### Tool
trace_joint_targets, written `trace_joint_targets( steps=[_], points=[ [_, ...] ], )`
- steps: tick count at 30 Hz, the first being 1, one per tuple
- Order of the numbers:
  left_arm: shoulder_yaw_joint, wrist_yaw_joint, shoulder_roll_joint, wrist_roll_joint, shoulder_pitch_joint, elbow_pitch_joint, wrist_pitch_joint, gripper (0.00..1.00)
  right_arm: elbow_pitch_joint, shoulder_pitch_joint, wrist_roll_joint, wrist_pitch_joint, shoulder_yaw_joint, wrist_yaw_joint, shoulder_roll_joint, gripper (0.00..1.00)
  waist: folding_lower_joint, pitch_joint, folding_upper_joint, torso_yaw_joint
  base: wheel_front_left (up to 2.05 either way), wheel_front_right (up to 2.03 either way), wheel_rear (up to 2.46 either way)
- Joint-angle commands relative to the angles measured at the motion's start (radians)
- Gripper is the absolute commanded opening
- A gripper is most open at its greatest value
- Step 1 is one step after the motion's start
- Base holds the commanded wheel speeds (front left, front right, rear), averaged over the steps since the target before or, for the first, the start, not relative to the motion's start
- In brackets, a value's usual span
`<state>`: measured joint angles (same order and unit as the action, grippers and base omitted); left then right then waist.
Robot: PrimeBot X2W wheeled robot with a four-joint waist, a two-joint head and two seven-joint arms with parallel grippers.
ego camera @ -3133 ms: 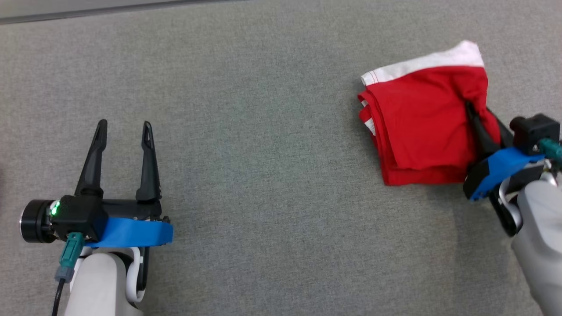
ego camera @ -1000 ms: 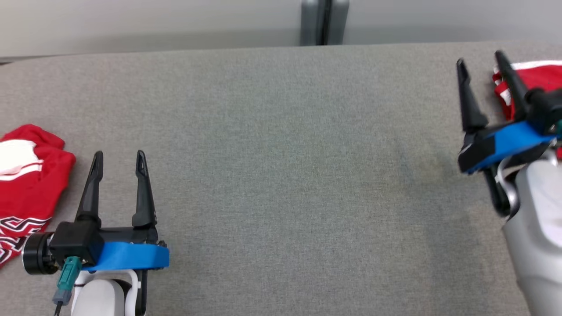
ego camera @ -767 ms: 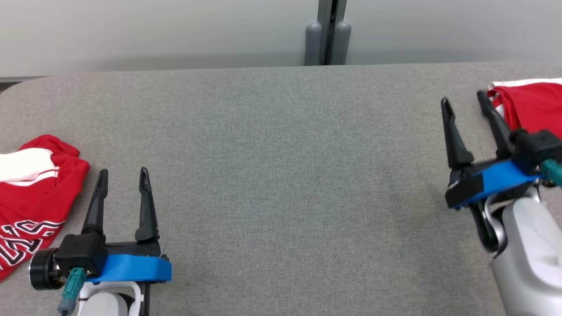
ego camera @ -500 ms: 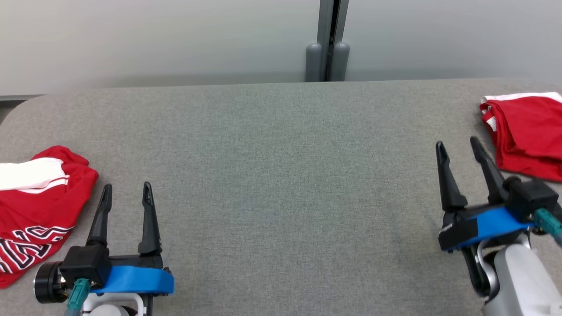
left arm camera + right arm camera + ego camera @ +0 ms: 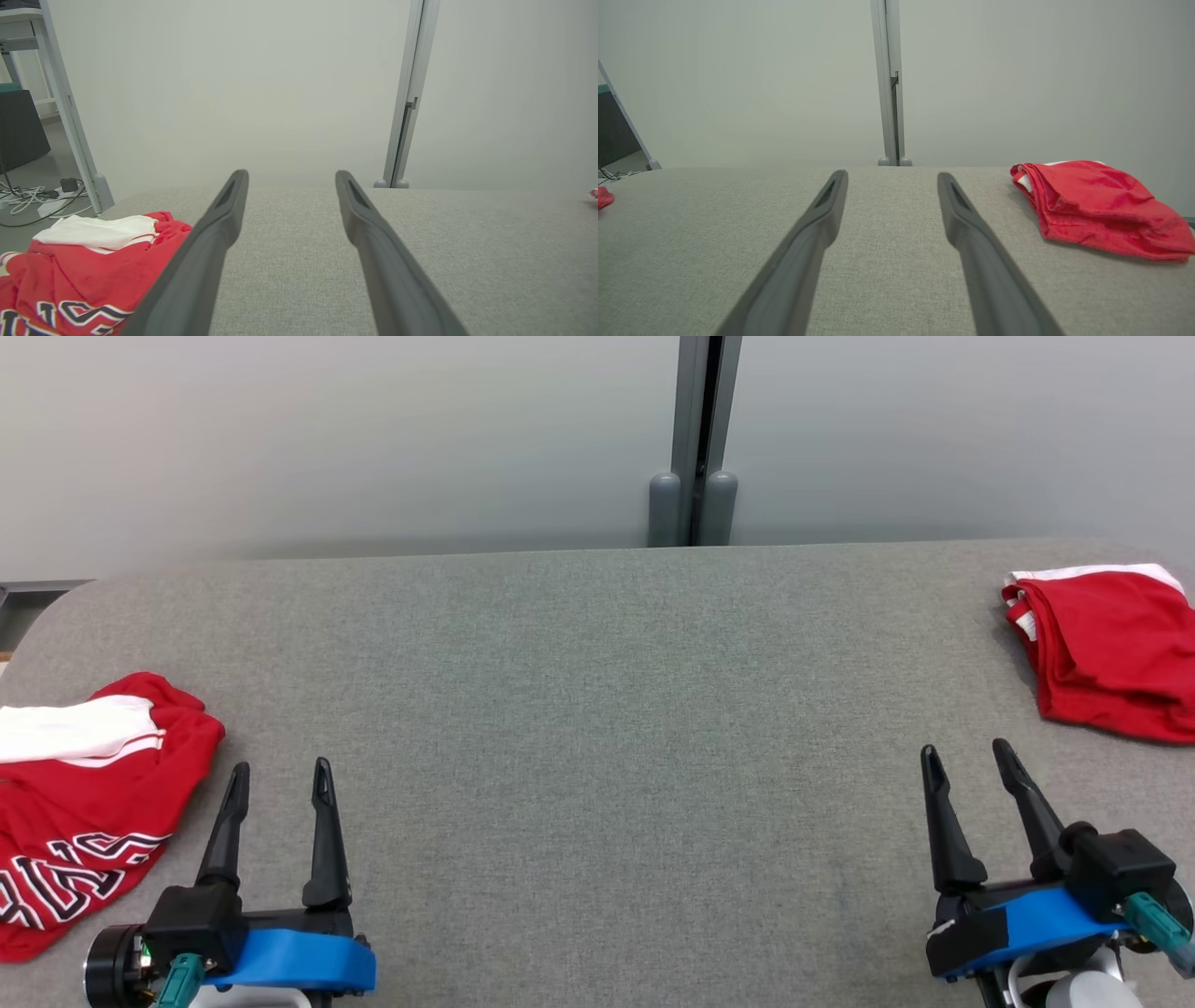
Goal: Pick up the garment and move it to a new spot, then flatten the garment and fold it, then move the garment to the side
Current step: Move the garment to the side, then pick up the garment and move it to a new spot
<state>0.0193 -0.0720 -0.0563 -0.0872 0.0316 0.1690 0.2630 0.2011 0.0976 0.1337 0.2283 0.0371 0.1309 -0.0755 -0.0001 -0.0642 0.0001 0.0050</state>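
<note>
A folded red garment (image 5: pixel 1106 649) with a white edge lies at the table's far right; the right wrist view has it (image 5: pixel 1097 207) right of the fingers. A crumpled red garment (image 5: pixel 84 793) with a white panel and lettering lies at the left edge, beside the left fingers in the left wrist view (image 5: pixel 84 275). My left gripper (image 5: pixel 281 768) stands open at the lower left, just right of the crumpled garment and apart from it. My right gripper (image 5: pixel 965 750) stands open at the lower right, short of the folded garment. Nothing sits between the fingers of the left gripper (image 5: pixel 291 176) or the right gripper (image 5: pixel 892 175).
The grey fabric table (image 5: pixel 597 709) runs wide between the two garments, with rounded far corners. Behind it stands a pale partition wall with a grey post (image 5: pixel 693 439). Cables lie on the floor (image 5: pixel 32 200) past the table's left end.
The head camera has tilted up, bringing the wall and the left garment into view. My right gripper has come off the folded garment and drawn back toward me, open. The left gripper stays open.
</note>
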Motion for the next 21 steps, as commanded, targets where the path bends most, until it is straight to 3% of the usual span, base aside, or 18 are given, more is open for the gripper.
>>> trace_joint_targets(
  steps=[1,16,21],
  points=[
    [0.001,0.001,0.001,0.007,-0.008,0.0,0.002,1.0,-0.014,-0.024,-0.009,-0.005,0.002,0.0,0.005,1.0,0.0001,0.004,-0.0001,-0.002,0.0,0.0,0.0],
    [0.007,-0.005,0.002,0.007,-0.007,0.007,0.002,1.0,-0.06,-0.057,-0.017,-0.035,0.01,0.0,0.023,1.0,0.0001,0.006,-0.0001,0.009,0.0,0.0,0.0],
    [0.017,-0.002,0.001,0.008,0.009,0.006,0.002,1.0,-0.067,-0.048,-0.016,-0.031,0.003,0.0,0.025,1.0,0.0001,-0.007,-0.0001,0.044,0.0,0.0,0.0]
  ],
)
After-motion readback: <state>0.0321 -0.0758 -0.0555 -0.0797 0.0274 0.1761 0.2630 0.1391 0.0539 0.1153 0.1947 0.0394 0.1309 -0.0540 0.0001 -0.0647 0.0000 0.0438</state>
